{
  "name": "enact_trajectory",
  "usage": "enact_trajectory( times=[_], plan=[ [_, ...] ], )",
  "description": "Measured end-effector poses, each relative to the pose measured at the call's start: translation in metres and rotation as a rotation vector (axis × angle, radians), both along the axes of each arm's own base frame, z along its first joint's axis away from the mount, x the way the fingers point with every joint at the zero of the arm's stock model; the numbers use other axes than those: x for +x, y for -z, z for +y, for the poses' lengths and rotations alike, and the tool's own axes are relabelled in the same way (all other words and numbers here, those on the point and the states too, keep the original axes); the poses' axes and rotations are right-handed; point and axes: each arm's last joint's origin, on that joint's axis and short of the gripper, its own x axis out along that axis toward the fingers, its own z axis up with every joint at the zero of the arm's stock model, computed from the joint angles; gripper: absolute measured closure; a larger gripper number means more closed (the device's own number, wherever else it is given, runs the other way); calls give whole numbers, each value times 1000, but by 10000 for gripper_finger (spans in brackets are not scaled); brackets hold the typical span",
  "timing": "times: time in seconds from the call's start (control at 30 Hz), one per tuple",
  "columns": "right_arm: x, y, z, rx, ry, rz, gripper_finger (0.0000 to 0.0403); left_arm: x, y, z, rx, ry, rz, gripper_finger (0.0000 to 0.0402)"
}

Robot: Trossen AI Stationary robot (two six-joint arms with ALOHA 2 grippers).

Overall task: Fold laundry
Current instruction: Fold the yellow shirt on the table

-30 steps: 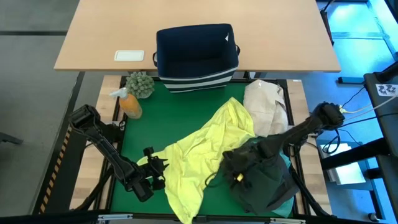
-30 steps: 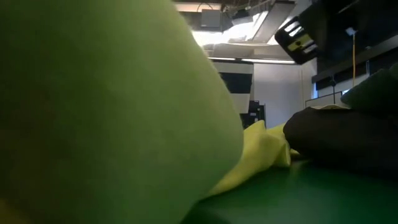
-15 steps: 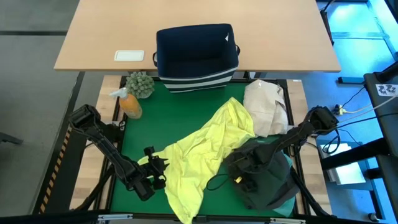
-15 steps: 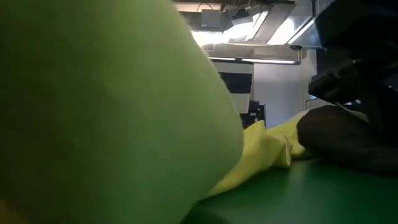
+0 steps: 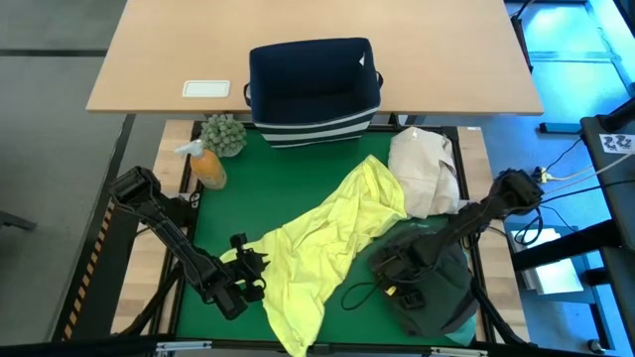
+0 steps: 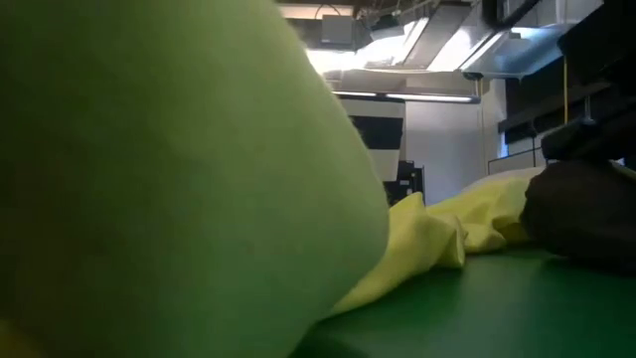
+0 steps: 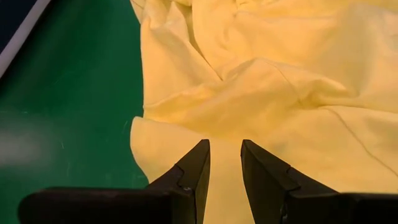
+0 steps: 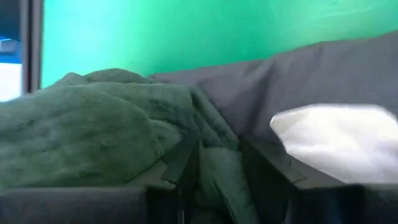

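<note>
While the left gripper (image 5: 252, 270) has stayed at the near left edge of the crumpled bright yellow-green cotton shirt (image 5: 327, 243), the right gripper (image 5: 400, 281) has pulled the dark olive-black soft garment (image 5: 429, 288) a little toward the right and toward the near edge of the green table mat (image 5: 268, 188). In the high view the dark heap now overlaps the shirt less than a second ago, and in the low view more of the yellow cloth shows. I judge this to be the separating of the pile, so that the shirt can be spread alone; no folding is done yet.

In the left wrist view the left gripper's fingers (image 7: 194, 171) stand slightly apart over the shirt's edge, with only a narrow gap, and they hold nothing. In the right wrist view the right gripper's fingers (image 8: 186, 163) are closed on a fold of the dark garment.

Around the mat, from left to right: an orange spray bottle (image 5: 205, 165) and a small grey-green plant (image 5: 224, 134) at the far left corner, a navy fabric bin with a striped base (image 5: 315, 91) at the far edge, and a cream-beige cloth bundle (image 5: 422, 171) touching the shirt's far right end. A thin black cord (image 5: 359, 294) lies on the mat between shirt and dark heap. That cord and the beige bundle may get in the way when the shirt is flattened.
</note>
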Motion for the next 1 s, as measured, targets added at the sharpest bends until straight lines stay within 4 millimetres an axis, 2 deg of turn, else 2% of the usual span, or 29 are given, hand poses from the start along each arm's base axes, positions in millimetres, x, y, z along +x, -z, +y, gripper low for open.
enact_trajectory(
  times=[0.2, 0.4, 1.0],
  plan=[
    [-2, -19, -2, 32, 19, -80, 276, 0, 0, 0, 1, -1, -2, 315],
    [5, -37, 0, 10, 13, -197, 276, 0, 0, 0, 2, -3, -3, 315],
    [20, -65, 3, -138, -55, -427, 276, 1, 0, 1, 16, 6, 0, 316]
  ],
)
